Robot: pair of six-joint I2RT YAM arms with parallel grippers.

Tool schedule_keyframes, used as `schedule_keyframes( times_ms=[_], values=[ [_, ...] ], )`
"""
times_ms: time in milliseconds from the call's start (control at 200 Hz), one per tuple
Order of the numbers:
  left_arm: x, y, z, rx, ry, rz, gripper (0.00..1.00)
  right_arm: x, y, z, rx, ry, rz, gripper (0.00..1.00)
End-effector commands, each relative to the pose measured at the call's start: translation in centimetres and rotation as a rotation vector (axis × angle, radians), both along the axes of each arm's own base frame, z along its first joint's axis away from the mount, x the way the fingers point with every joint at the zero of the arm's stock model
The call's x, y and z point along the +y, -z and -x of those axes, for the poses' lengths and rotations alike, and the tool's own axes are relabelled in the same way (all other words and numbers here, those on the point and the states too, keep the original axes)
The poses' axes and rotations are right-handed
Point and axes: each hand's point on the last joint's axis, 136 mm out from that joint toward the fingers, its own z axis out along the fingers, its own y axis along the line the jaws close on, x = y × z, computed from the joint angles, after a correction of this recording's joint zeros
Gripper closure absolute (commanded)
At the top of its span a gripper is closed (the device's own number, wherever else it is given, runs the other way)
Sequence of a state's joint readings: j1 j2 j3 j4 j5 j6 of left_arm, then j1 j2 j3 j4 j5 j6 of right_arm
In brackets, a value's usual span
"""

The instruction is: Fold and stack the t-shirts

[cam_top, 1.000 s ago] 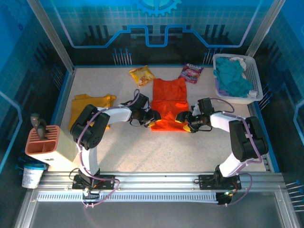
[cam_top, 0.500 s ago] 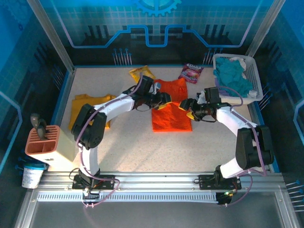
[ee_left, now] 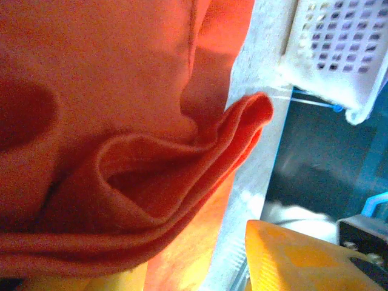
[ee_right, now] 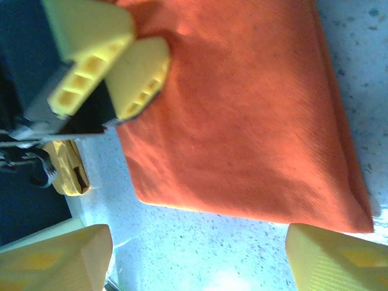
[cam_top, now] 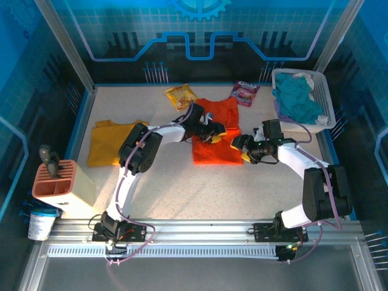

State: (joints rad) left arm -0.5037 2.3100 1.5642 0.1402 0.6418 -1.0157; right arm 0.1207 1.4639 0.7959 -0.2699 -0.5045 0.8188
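The bright orange t-shirt (cam_top: 217, 151) lies flat at mid-table, its fabric (ee_left: 121, 91) bunched into a loose raised fold in the left wrist view. My left gripper (cam_top: 217, 133) rests over the shirt's middle. It is partly open (ee_left: 194, 257), and the fold drapes over one finger. My right gripper (cam_top: 244, 148) hovers at the shirt's right edge. It is wide open (ee_right: 200, 254), with bare table and the shirt's edge (ee_right: 242, 109) between its fingers. The left gripper (ee_right: 136, 45) is at the shirt's far corner in the right wrist view. The mustard yellow t-shirt (cam_top: 112, 142) lies folded at the left.
A white basket (cam_top: 324, 91) with teal cloth stands at the back right, and its wall (ee_left: 339, 48) is close by in the left wrist view. A yellow snack packet (cam_top: 180, 96) and a purple one (cam_top: 245, 93) lie behind the shirt. An orange holder (cam_top: 57, 182) stands front left.
A second ago both grippers were at the orange shirt's sides, then the left moved a little toward the back. Now the right gripper has risen at the right edge, and the left has moved over the middle.
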Motion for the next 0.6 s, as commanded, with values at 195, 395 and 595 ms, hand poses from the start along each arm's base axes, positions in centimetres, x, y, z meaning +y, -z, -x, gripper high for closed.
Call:
schedule_keyframes(
  times_ms=[195,395,595],
  values=[
    [2.1,-9.7,5.3,-0.105,0.073,0.062,0.51,-2.5,1.1,2.0,0.038,-0.019,0.102,0.25],
    [7.7,-6.0,11.3,-0.055,0.078,-0.208,0.54,-4.3,1.9,2.1,0.042,-0.043,0.241,0.34],
    [11.4,-1.4,15.5,0.020,0.071,-0.365,0.56,-3.5,3.3,1.6,0.042,-0.104,0.271,0.42]
  ],
)
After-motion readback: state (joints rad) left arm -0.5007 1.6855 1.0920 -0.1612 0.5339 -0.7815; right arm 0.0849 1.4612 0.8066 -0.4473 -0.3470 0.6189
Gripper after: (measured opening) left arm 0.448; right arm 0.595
